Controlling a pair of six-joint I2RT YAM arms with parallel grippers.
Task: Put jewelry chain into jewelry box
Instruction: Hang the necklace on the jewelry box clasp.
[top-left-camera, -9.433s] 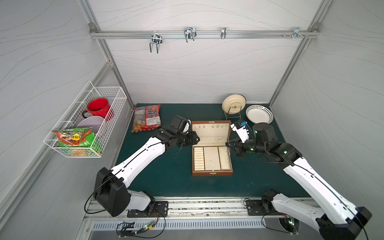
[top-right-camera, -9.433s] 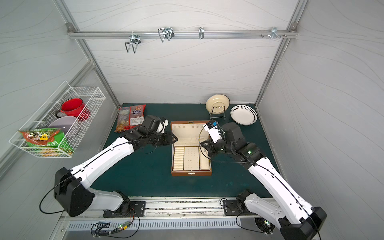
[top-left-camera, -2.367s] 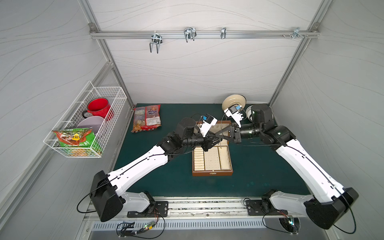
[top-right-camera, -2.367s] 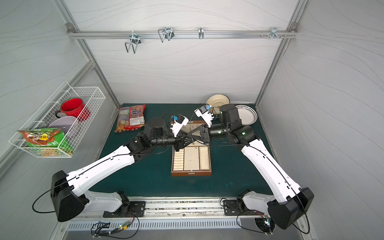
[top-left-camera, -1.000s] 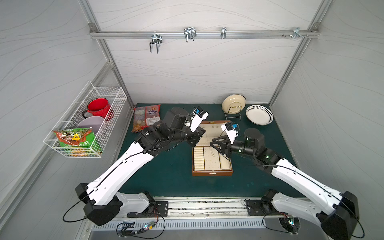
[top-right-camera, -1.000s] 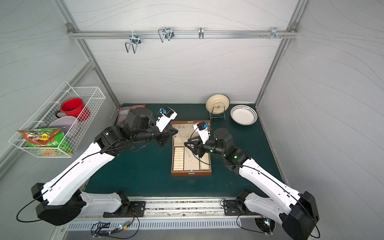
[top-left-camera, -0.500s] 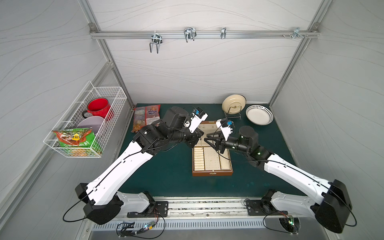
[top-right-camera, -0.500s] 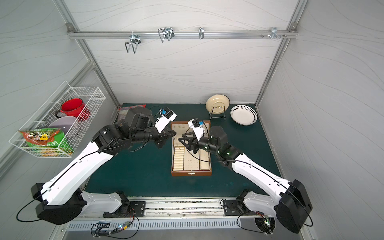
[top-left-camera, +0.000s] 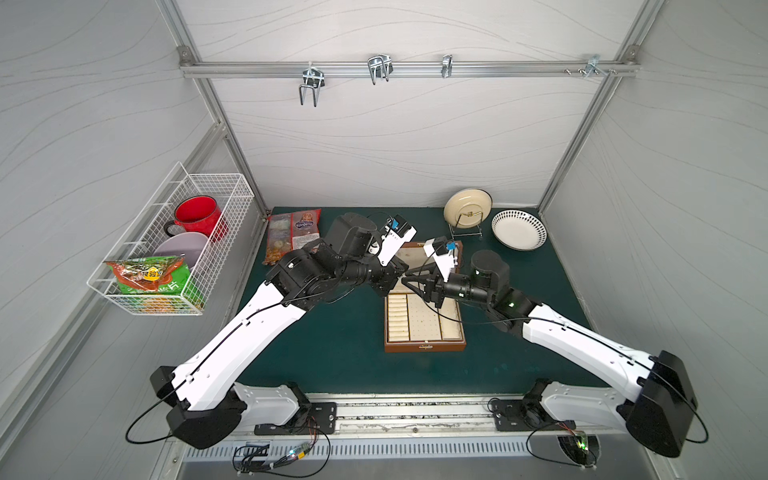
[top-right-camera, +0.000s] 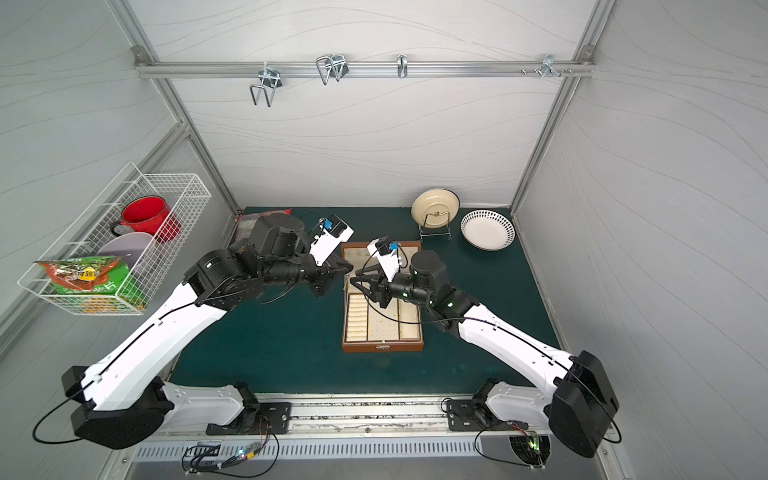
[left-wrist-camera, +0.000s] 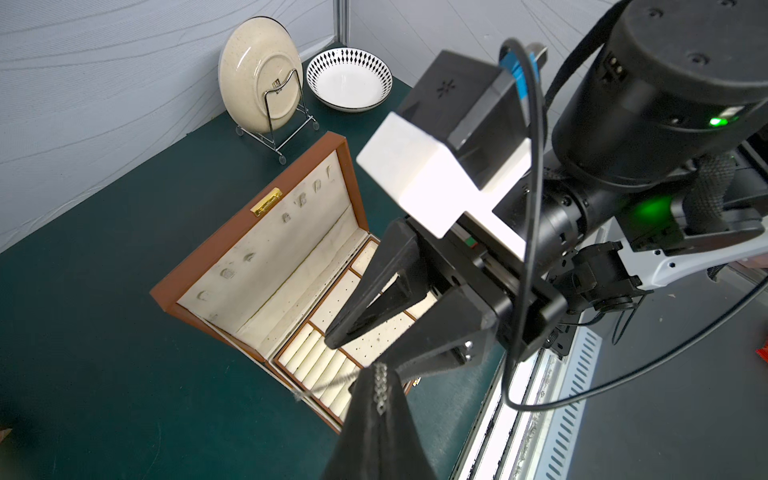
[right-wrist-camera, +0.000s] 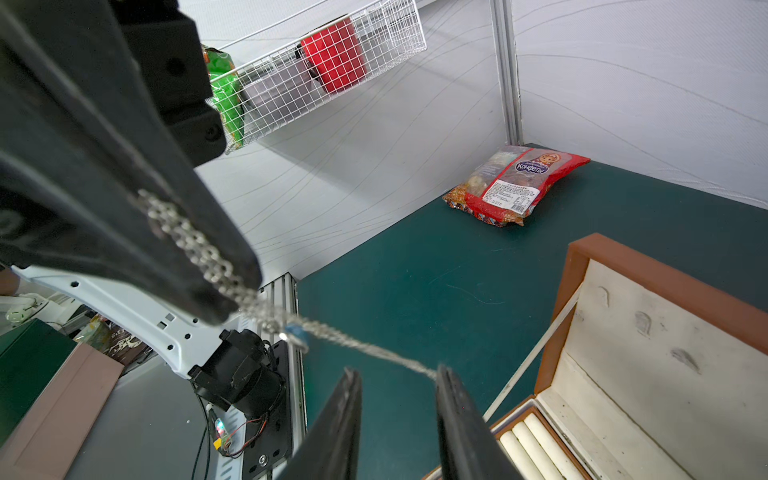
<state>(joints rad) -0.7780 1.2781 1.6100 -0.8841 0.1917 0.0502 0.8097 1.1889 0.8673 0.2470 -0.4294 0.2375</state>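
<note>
The jewelry box (top-left-camera: 424, 347) (top-right-camera: 382, 347) lies open mid-table, brown with cream lining, its lid (left-wrist-camera: 216, 239) (right-wrist-camera: 648, 266) folded back. Both grippers hover above its left side, tip to tip. My left gripper (top-left-camera: 400, 272) (top-right-camera: 348, 268) (left-wrist-camera: 379, 372) is shut on the thin silver jewelry chain (left-wrist-camera: 380, 388) (right-wrist-camera: 199, 249). A loose length of chain stretches from the left gripper's tip to one fingertip (right-wrist-camera: 442, 374) of my right gripper (top-left-camera: 408, 280) (top-right-camera: 354, 282) (right-wrist-camera: 398, 370). That gripper's jaws stand open, with a clear gap between them.
A cream plate on a wire stand (top-left-camera: 467, 210) and a patterned bowl (top-left-camera: 518, 228) sit at the back right. A snack bag (top-left-camera: 293, 235) (right-wrist-camera: 515, 185) lies at the back left. A wall basket (top-left-camera: 166, 249) holds a red mug, a bowl and a green packet.
The right arm has swung left and up until its open jaws meet the left gripper's tip and the chain's free end. Its jaws have opened partway. The left arm has risen and its gripper has shut.
</note>
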